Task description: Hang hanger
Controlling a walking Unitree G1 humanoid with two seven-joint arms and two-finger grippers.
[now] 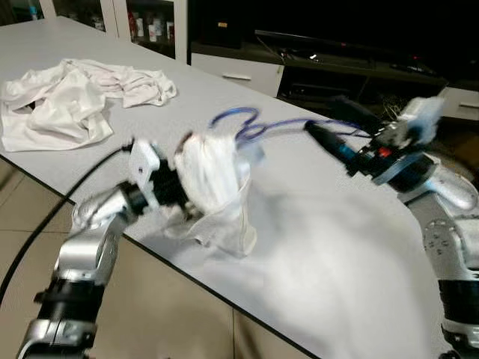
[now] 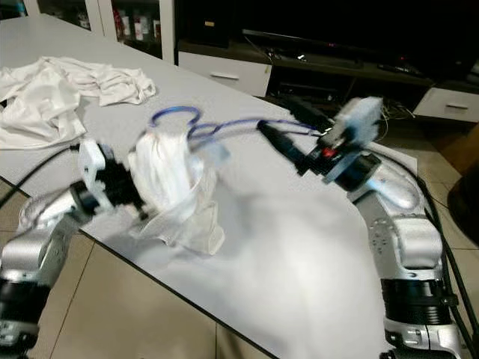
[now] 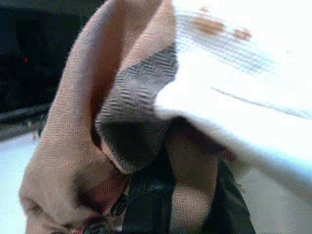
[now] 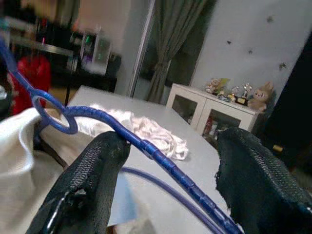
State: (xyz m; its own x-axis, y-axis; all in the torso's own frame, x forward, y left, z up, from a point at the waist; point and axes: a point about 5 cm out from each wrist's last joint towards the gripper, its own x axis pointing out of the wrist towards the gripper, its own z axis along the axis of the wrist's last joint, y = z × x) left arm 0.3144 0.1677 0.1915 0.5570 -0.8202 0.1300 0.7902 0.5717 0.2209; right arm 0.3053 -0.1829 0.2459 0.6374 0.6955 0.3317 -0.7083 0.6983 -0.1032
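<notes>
The right wrist view shows the right gripper (image 4: 168, 187) with fingers spread wide, the blue hanger (image 4: 146, 146) running between them and touching one finger. From the head views, the left gripper (image 1: 176, 187) is buried in a white garment (image 1: 217, 194) hung on that hanger; I cannot tell its opening. Both hover over a grey table (image 1: 337, 269); beyond the left gripper lies a white cloth pile (image 1: 67, 101), with dark cabinets behind.

1. The hanger (image 4: 146, 146) is blue, thin and ridged, with a slight sheen.
2. The garment (image 1: 217, 187) on it is soft white cloth with a fine weave.
3. The table (image 1: 337, 254) is smooth, matt, pale grey.
4. The right gripper (image 4: 168, 180) has rough, textured black fingers (image 4: 92, 180).
</notes>
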